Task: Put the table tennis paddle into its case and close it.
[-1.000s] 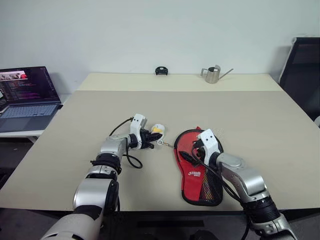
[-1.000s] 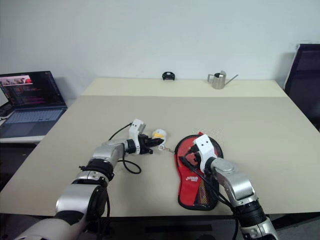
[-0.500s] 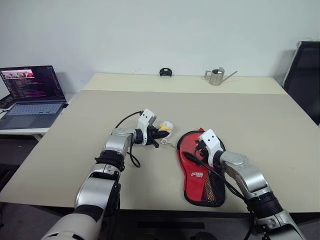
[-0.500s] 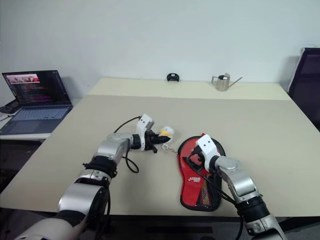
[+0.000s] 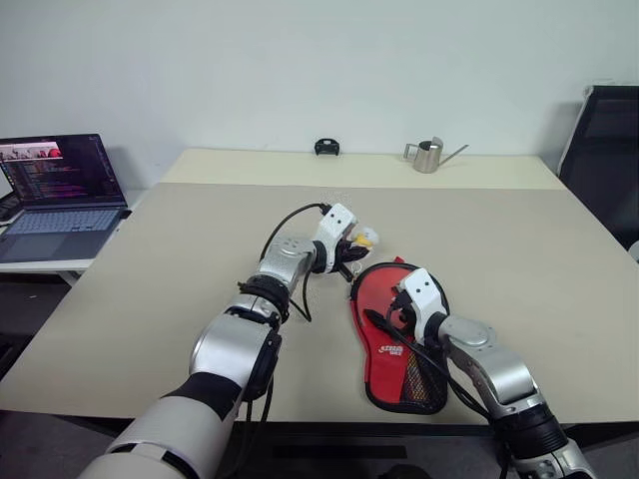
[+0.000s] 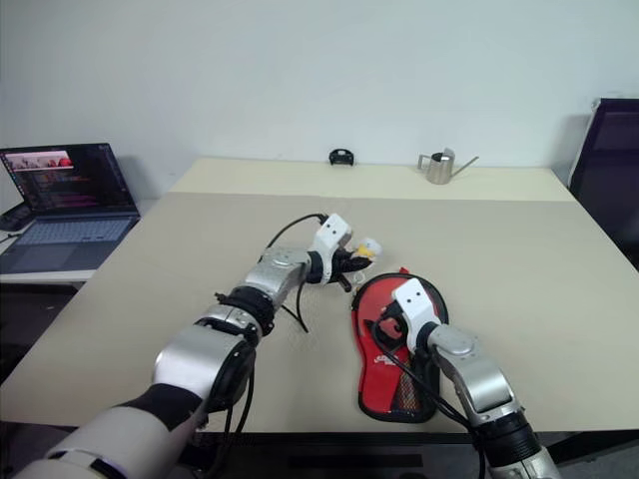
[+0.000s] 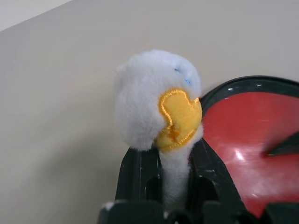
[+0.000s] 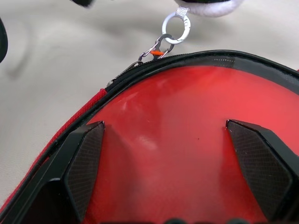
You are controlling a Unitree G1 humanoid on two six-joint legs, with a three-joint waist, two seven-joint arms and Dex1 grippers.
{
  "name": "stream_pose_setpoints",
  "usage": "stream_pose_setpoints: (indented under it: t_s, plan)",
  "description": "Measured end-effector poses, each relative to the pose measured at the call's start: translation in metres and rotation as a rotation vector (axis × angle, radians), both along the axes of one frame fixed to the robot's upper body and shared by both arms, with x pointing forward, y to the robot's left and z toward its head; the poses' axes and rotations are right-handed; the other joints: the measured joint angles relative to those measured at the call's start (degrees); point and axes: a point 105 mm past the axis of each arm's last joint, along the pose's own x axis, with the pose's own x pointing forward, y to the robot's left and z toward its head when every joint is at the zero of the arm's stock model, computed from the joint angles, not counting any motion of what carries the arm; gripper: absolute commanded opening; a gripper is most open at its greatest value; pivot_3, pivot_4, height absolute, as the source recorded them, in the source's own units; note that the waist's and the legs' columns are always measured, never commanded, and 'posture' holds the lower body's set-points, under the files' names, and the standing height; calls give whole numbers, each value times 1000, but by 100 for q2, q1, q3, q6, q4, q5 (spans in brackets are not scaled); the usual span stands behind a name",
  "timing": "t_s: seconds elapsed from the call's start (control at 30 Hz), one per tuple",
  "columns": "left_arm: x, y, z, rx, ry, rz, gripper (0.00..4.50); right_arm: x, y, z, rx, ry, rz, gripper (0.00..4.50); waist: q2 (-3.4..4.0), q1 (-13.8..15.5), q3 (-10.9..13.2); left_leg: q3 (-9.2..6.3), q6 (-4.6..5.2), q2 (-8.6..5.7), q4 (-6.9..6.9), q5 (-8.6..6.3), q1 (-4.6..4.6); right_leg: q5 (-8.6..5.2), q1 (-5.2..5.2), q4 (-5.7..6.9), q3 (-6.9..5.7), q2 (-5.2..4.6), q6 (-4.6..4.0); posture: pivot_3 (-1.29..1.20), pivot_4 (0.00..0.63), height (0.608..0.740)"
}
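Observation:
The red case [image 5: 391, 371], with a white logo and a black mesh pocket, lies flat near the table's front edge. At its round end, a glossy red paddle [image 8: 182, 121] face shows inside the black zip rim; the handle is hidden. A white-yellow charm [image 7: 156, 100] hangs by a ring from the zip slider [image 8: 158, 48]. My left gripper [image 5: 353, 251] is shut on the charm [image 5: 366, 238], just beyond the round end. My right gripper [image 8: 173, 140] is open, with its fingertips [image 8: 86, 154] resting over the red face.
An open laptop [image 5: 55, 185] sits off the table's left side. A metal watering can [image 5: 429, 155] and a small black object [image 5: 325, 147] stand at the far edge. A black chair [image 5: 604, 150] is at the right. The tabletop [image 5: 519, 239] is bare to the right.
My left gripper has carried the charm to the right and a little up, from the case's left side to beyond its round end. The right gripper has stayed on the case.

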Motion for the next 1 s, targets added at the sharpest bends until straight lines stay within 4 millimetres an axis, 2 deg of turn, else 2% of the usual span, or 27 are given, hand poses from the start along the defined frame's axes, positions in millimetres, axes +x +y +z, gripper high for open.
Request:
stream_pose_setpoints:
  t_s: [0.3, 0.53, 0.83, 1.0]
  plan:
    - [11, 11, -10, 80, -40, 154, 179, -5, 0, 0, 1, 6, -25, 4500, -2, 3, 0, 0, 0, 0, 0, 0, -1, 0, 0, -1, -2, 0, 1, 0, 150, 740]
    - [19, 9, 8, 114, -115, 210, 179, -10, -1, 0, -3, 15, -34, 4500, -3, 5, 0, -1, 0, 0, -3, 0, -2, -1, 0, -5, -4, 0, 2, 0, 150, 740]
    - [18, -8, 11, 176, -176, 187, 179, -24, -7, 1, -13, 17, -69, 4500, -2, 24, 0, -7, -1, 0, -9, -1, -16, 0, 0, -33, -12, 0, 3, 0, 150, 740]
    - [15, -32, 18, 180, -219, 156, 179, -33, -11, 2, -16, 22, -109, 4500, -3, 91, 0, -8, 4, -3, -9, -5, -32, -5, -7, -45, -16, -2, 11, 0, 150, 740]
